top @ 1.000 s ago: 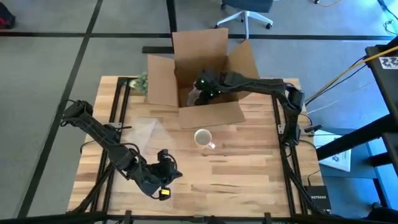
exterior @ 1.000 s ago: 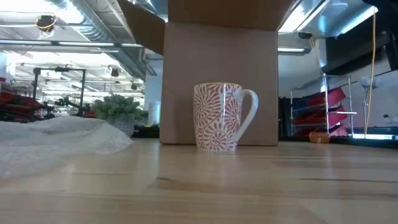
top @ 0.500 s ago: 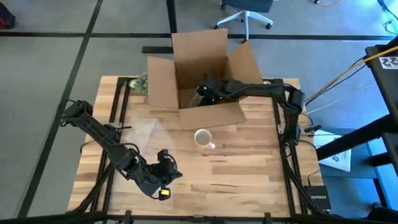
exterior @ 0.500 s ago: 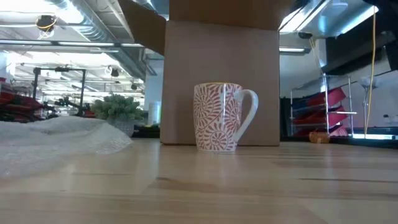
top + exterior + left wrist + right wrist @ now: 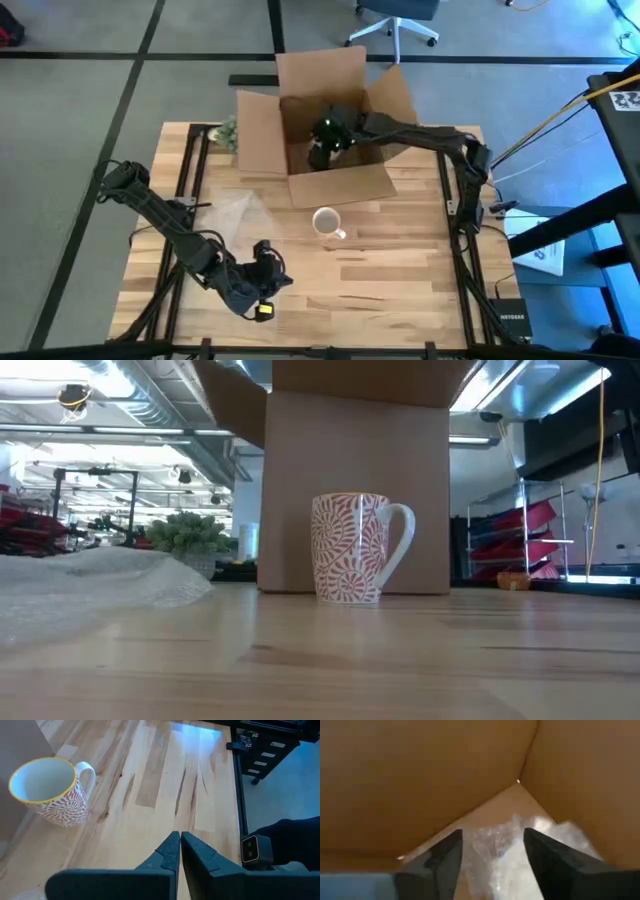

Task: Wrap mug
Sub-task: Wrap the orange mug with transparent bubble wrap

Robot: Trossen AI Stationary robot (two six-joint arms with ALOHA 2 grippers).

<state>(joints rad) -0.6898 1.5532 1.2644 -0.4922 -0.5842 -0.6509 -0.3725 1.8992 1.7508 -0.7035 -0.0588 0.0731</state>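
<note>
Wooden table [image 5: 400,270], mug [image 5: 326,221], cardboard box [image 5: 325,100]

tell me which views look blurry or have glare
Right wrist view: soft all over, the bubble wrap in the box corner a bright smear. Left wrist view: blue-white glare on the table's far edge, mug sharp. Low view: near tabletop blurred, mug crisp.

The mug [image 5: 349,547] is patterned in red and white swirling leaf-like rosettes, with a white handle, a white inside and a thin yellow rim. The open cardboard box [image 5: 325,130] is plain brown, the table [image 5: 400,260] is light wood streaked with darker grain, and the bubble wrap [image 5: 95,582] is seen as clear and whitish. Both arms are dark, and a small plant [image 5: 185,532] is shown in pale green.
</note>
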